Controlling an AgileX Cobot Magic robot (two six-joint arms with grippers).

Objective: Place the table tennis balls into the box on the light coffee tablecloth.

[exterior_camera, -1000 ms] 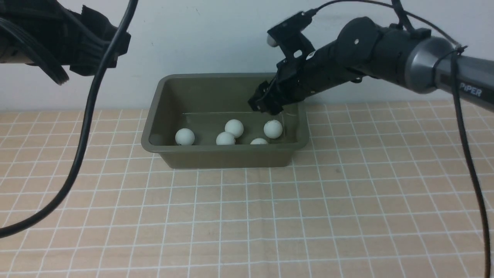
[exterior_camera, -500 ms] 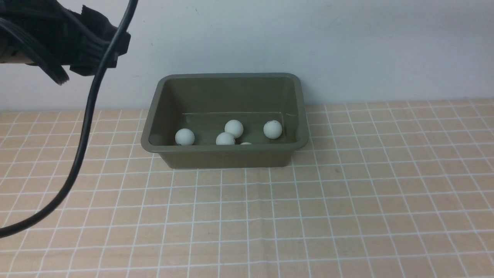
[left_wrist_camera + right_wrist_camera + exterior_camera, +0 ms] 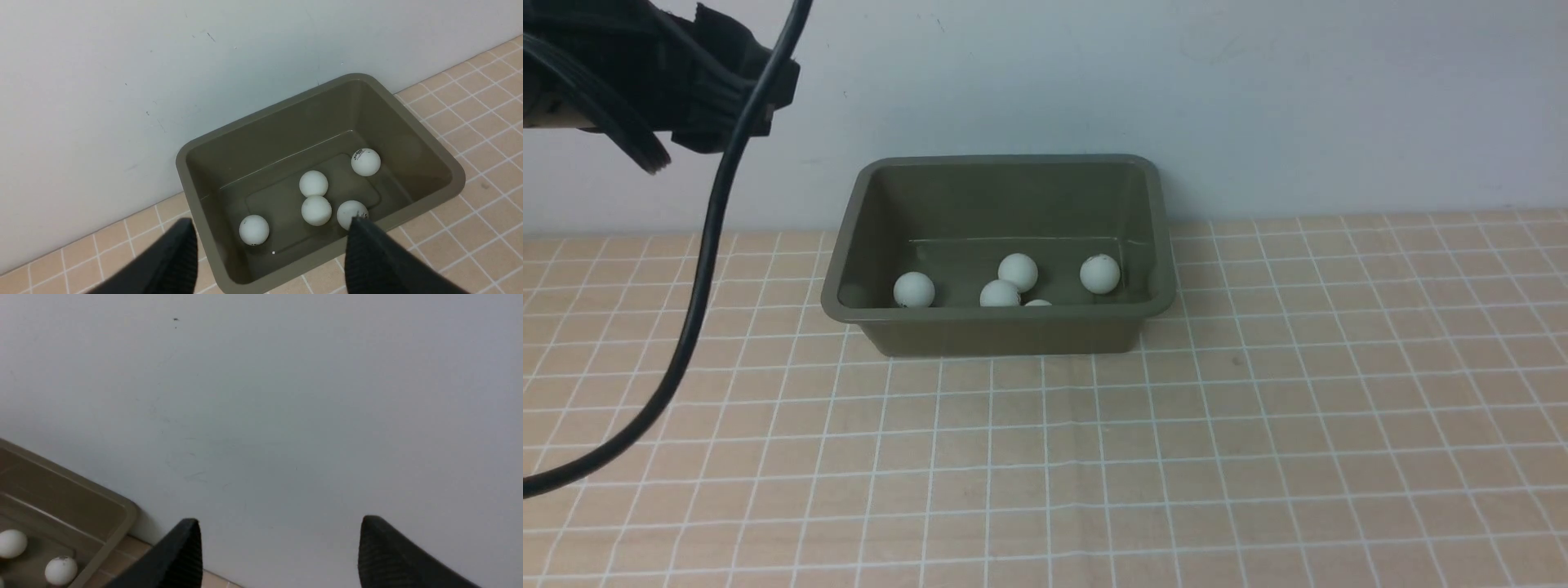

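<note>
Table tennis balls (image 3: 313, 183), five in all, lie inside the olive-green box, below and beyond the left gripper (image 3: 270, 249), whose black fingers stand wide apart in its wrist view with nothing held between them. The right gripper (image 3: 280, 547) is likewise spread wide and holds nothing; its fingertips have the pale wall (image 3: 286, 416) behind them, and the box shows only in part, off to one side.

The left wrist view looks down into the box and shows all five balls. Two sit together near the middle, another is just beside them, and two lie farther off, apart from the rest. From the front, the near rim hides most of one ball, leaving a thin white cap. The front view shows the left arm (image 3: 686, 77), with a thick black cable (image 3: 707, 269) curving down before it, but neither the right arm nor its gripper.

The balls are smooth, matte and white, one with dark print on it. The box (image 3: 1005, 333) is a rectangular plastic tub with rounded corners, sloping walls and a flared rim. It stands upright on the light coffee tablecloth (image 3: 1045, 474), near the wall; thin white lines cross the tan cloth in a grid.
</note>
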